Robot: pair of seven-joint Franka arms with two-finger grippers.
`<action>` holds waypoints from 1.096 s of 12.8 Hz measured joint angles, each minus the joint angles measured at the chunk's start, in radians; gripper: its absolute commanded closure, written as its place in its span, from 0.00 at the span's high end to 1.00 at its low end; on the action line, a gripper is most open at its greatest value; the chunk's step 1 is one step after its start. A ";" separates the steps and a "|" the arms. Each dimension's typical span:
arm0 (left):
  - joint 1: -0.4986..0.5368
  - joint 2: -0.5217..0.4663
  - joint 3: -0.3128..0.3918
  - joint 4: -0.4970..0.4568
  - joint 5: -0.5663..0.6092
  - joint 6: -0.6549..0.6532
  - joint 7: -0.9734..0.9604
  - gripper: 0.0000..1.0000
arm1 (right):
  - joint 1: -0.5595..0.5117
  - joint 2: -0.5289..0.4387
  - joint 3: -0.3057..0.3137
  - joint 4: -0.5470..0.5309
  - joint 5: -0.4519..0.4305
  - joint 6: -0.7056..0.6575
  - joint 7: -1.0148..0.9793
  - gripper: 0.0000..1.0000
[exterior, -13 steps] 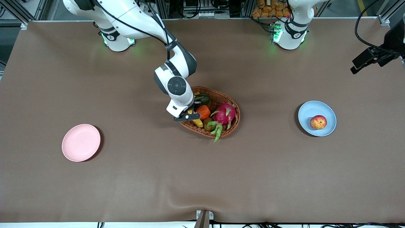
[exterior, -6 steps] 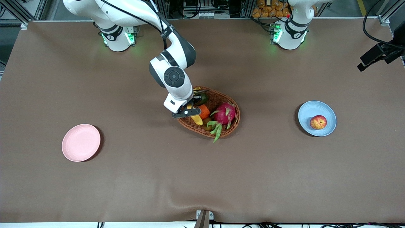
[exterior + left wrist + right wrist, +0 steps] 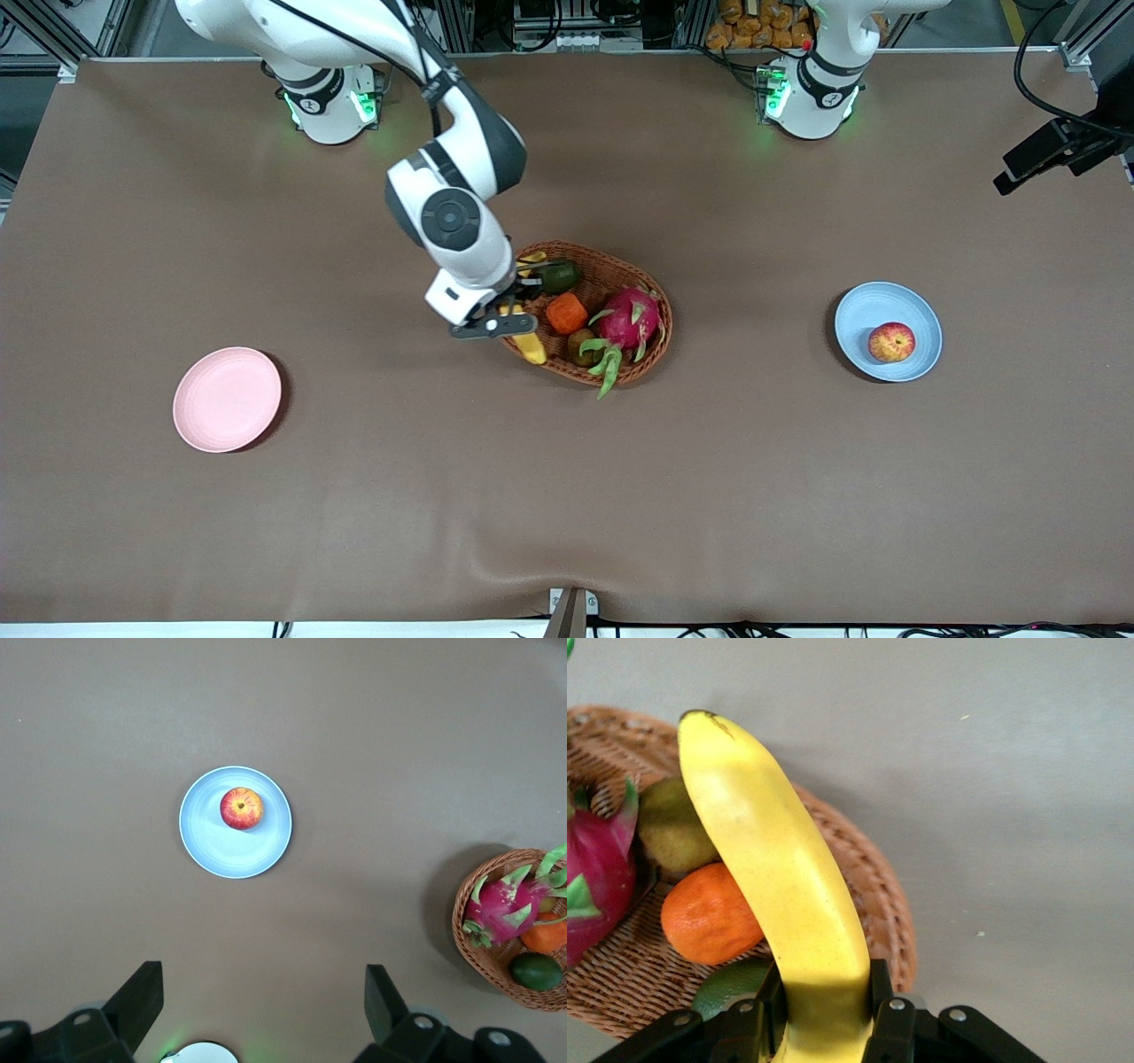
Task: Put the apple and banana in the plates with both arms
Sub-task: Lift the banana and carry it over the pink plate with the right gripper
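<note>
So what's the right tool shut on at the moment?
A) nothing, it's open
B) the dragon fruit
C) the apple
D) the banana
D: the right tool is clamped on the banana over the basket's rim, while the apple sits in the blue plate.

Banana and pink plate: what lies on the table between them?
Nothing: in the front view, bare brown table runs from the banana, held by the right gripper over the basket rim, to the pink plate.

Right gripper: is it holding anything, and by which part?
Yes. The right gripper is shut on the banana around its middle, over the wicker basket's rim. The left gripper is open, holding nothing.
</note>
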 measured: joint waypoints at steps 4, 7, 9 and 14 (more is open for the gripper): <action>-0.006 0.001 -0.027 -0.001 0.000 -0.003 0.000 1.00 | -0.176 -0.044 -0.005 0.002 0.000 -0.092 -0.066 0.00; 0.008 0.009 -0.086 -0.005 0.000 -0.007 -0.004 1.00 | -0.359 -0.052 -0.009 0.016 -0.001 -0.171 -0.251 0.00; 0.015 0.017 -0.090 -0.006 0.000 -0.007 -0.003 1.00 | -0.481 -0.052 -0.011 0.040 -0.007 -0.187 -0.412 0.00; 0.019 0.022 -0.101 -0.011 0.018 -0.009 -0.003 1.00 | -0.713 0.042 -0.011 0.075 -0.071 -0.195 -0.658 0.00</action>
